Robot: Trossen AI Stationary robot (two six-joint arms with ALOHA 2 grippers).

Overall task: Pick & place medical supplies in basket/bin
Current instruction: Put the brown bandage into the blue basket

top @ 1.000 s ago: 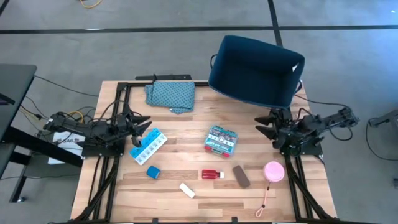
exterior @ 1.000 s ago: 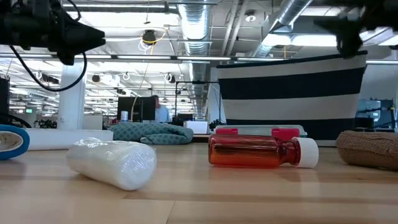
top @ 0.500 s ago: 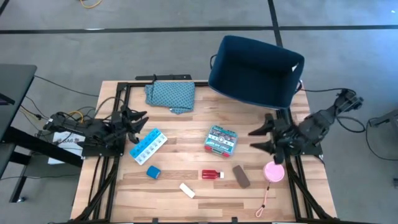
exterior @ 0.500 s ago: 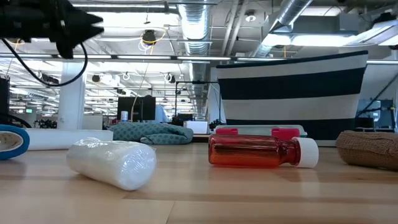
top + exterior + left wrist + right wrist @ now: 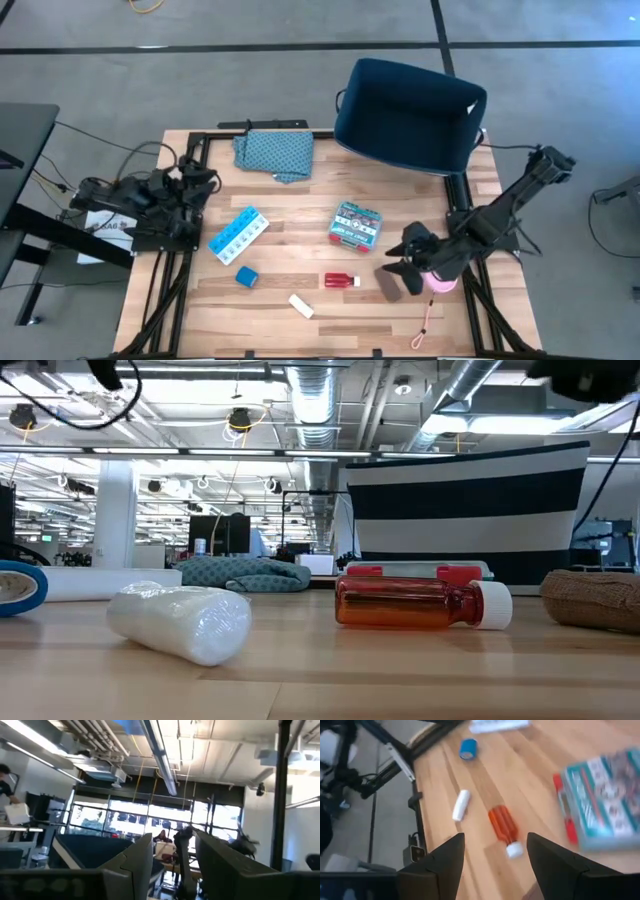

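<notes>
My right gripper [image 5: 402, 256] is open and hovers over the near right part of the table, above the brown oblong [image 5: 388, 284] and just right of the red white-capped bottle [image 5: 341, 281]. In the right wrist view the bottle [image 5: 505, 829] lies on its side ahead of the open gripper [image 5: 495, 851], with the white tube [image 5: 460, 805], the blue cube [image 5: 468, 748] and the teal-red box [image 5: 602, 805] around it. The pink roll [image 5: 443, 281] is partly hidden under the right arm. My left gripper [image 5: 198, 180] waits open at the table's left edge, tipped up toward the room.
The navy bin [image 5: 408, 112] stands at the far right edge, the teal patterned cloth [image 5: 274, 153] at the far edge. The blue-white pill organizer [image 5: 238, 235] lies left of centre. A pink cord [image 5: 428, 325] trails from the roll toward the near edge.
My right gripper has swung from the table's right edge toward the near side and the left, coming over the brown oblong and the pink roll, staying open. My left gripper has drawn back toward the left edge and tipped upward. No item has moved.
</notes>
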